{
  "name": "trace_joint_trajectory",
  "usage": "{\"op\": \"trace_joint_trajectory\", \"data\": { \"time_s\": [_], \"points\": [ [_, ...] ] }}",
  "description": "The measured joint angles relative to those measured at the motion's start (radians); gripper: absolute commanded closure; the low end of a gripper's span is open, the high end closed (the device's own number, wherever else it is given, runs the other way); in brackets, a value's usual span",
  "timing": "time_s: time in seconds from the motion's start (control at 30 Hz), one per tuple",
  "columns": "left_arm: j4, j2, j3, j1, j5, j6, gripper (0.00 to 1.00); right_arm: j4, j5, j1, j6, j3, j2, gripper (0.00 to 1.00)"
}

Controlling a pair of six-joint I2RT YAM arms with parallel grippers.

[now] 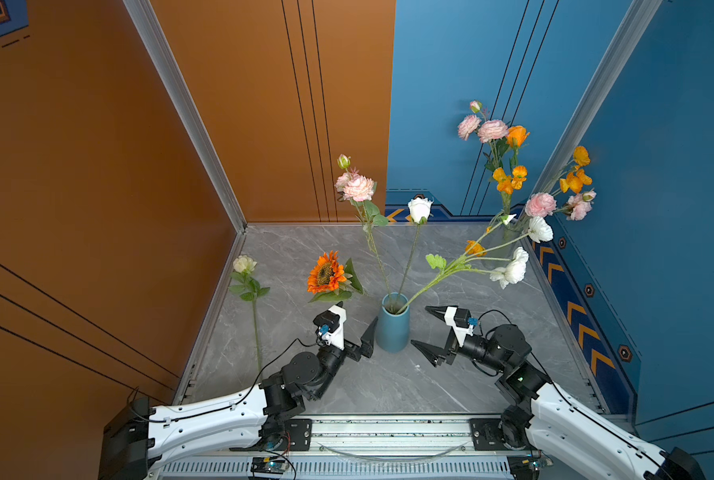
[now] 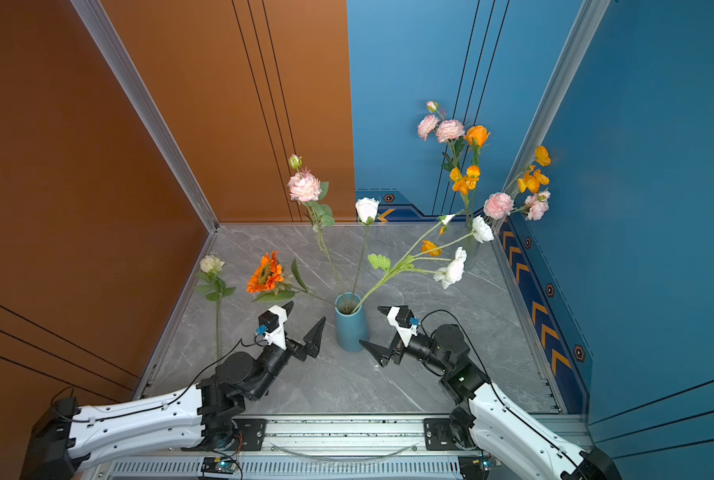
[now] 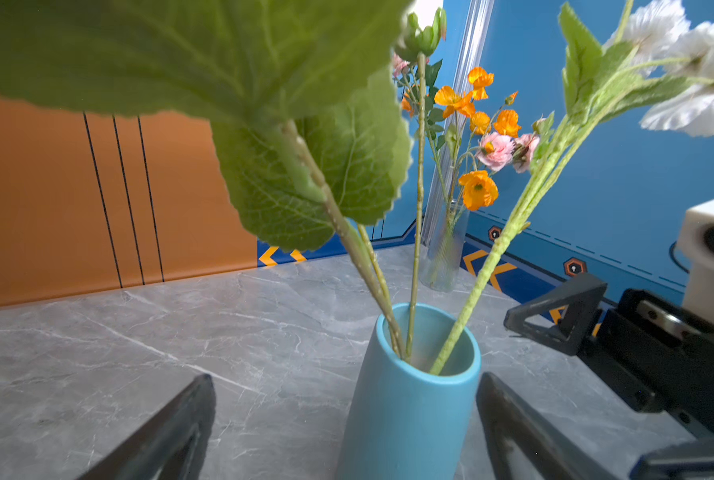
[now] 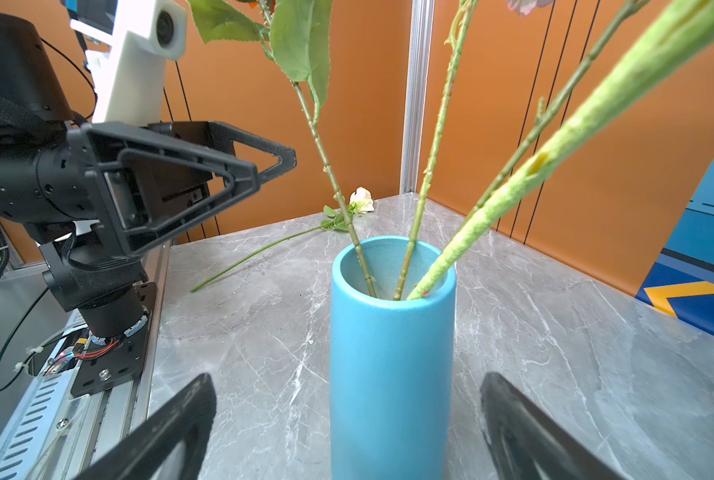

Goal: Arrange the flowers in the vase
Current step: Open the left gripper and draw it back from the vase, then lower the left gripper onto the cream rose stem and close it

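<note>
While the left jaws and right jaws gape empty beside the blue vase (image 1: 392, 330), flowers (image 1: 419, 210) stand in it.

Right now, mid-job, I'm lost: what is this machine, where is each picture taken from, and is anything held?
This is a two-armed robot; each arm ends in a two-fingered hand. Two pictures look down from overhead, almost the same view. The other two come from a camera on each wrist, looking forward past that hand. The left hand and right hand stand open on either side of the blue vase, holding nothing. The vase stands on the grey table and holds a sunflower, a pink flower, a white rose and a white spray. One cream rose lies flat on the table, to the left. A glass vase of pink and orange flowers stands in the far right corner.
</note>
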Motion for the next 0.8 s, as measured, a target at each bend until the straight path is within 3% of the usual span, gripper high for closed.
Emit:
{"op": "trace_joint_trajectory", "data": {
  "time_s": [0.23, 0.4, 0.53, 0.63, 0.8],
  "points": [
    [-0.376, -0.169, -0.003, 0.082, -0.075, -0.201, 0.02, 0.000, 0.000, 0.000, 0.000, 0.000, -0.003, 0.00],
    [-0.621, -0.349, -0.018, 0.237, -0.098, -0.366, 0.00, 0.000, 0.000, 0.000, 0.000, 0.000, -0.008, 0.00],
    [-0.771, -0.407, -0.017, 0.350, -0.113, -0.454, 0.01, 0.000, 0.000, 0.000, 0.000, 0.000, -0.009, 0.00],
    [-0.870, -0.371, 0.004, 0.479, -0.103, -0.481, 0.01, 0.000, 0.000, 0.000, 0.000, 0.000, -0.011, 0.00],
    [-0.999, -0.071, 0.204, 0.863, 0.110, -0.462, 0.01, 0.000, 0.000, 0.000, 0.000, 0.000, -0.010, 0.00]
  ]
}}
